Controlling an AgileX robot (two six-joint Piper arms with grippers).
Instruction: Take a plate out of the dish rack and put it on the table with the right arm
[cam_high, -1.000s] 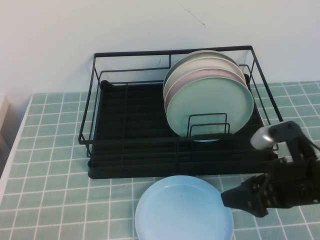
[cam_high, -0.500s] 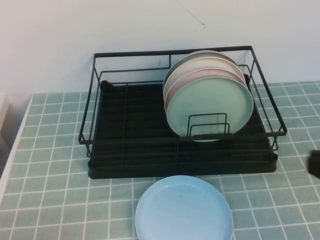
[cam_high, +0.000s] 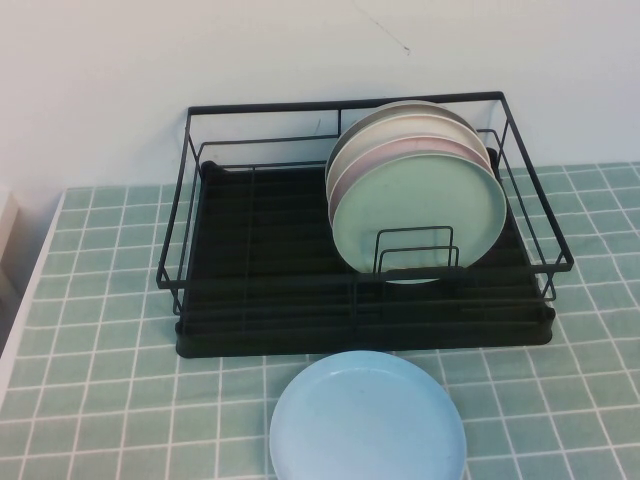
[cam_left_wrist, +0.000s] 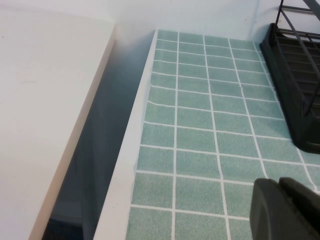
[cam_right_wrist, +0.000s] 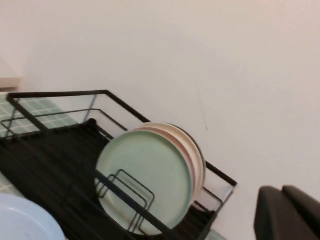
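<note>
The pale sky-blue plate (cam_high: 367, 418) lies flat on the green-tiled table (cam_high: 100, 300), just in front of the black dish rack (cam_high: 270, 290). Neither arm shows in the high view. In the right wrist view my right gripper (cam_right_wrist: 282, 192) is raised beside the rack (cam_right_wrist: 50, 150), its fingers together and empty; an edge of the blue plate (cam_right_wrist: 22, 220) shows below it. In the left wrist view my left gripper (cam_left_wrist: 280, 186) hangs shut and empty over the tiles (cam_left_wrist: 200, 125), off the rack's left end (cam_left_wrist: 295, 65).
A mint-green plate (cam_high: 420, 215) stands upright in the rack's right half, with pink and cream plates behind it; they also show in the right wrist view (cam_right_wrist: 145, 180). A white wall rises behind the rack. The table's left edge (cam_left_wrist: 135, 150) drops beside a pale counter.
My right arm, which was next to the blue plate's right edge, has pulled away to the right and out of the high view. The plate has stayed flat on the table.
</note>
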